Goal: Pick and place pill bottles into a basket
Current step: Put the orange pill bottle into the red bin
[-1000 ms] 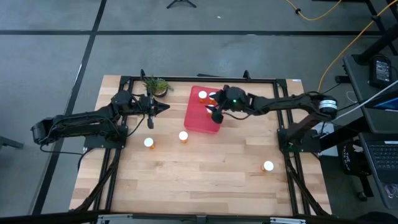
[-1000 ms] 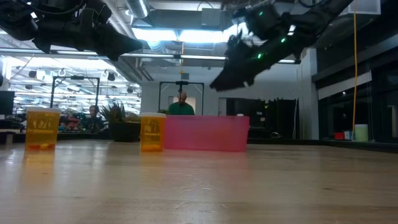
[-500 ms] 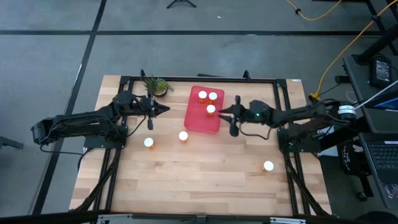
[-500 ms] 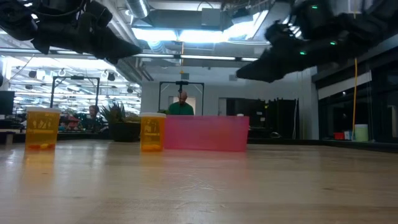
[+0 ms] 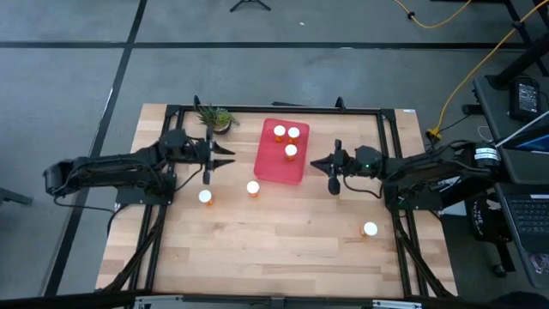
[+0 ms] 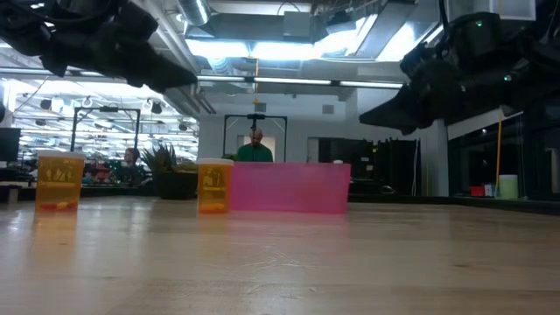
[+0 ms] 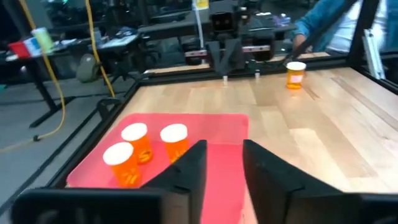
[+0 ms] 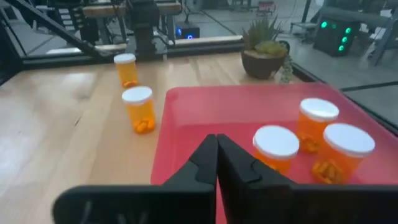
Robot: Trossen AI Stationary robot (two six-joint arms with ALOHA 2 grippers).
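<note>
The red basket [image 5: 276, 163] lies at the table's far middle with three orange, white-capped pill bottles standing in it [image 5: 280, 131] [image 5: 293, 132] [image 5: 291, 151]. Three more stand on the wood: two near the basket's near-left corner [image 5: 206, 196] [image 5: 253, 187], one at the near right [image 5: 370, 229]. My left gripper [image 5: 230, 154] hovers left of the basket, its fingers [image 7: 186, 171] a little apart and empty. My right gripper [image 5: 313, 164] hovers just right of the basket, shut and empty [image 8: 216, 152]. Both point at the basket, above the table.
A small potted plant [image 5: 216, 118] stands at the far edge, left of the basket. A black frame [image 5: 274, 109] runs around the table top. The near half of the table is bare wood apart from the lone bottle. A person shows in the room behind.
My right gripper has drawn back from above the basket toward the table's right edge, and its fingers have come together. A third bottle now stands uncovered in the basket. My left gripper has stayed in place and its fingers have parted a little.
</note>
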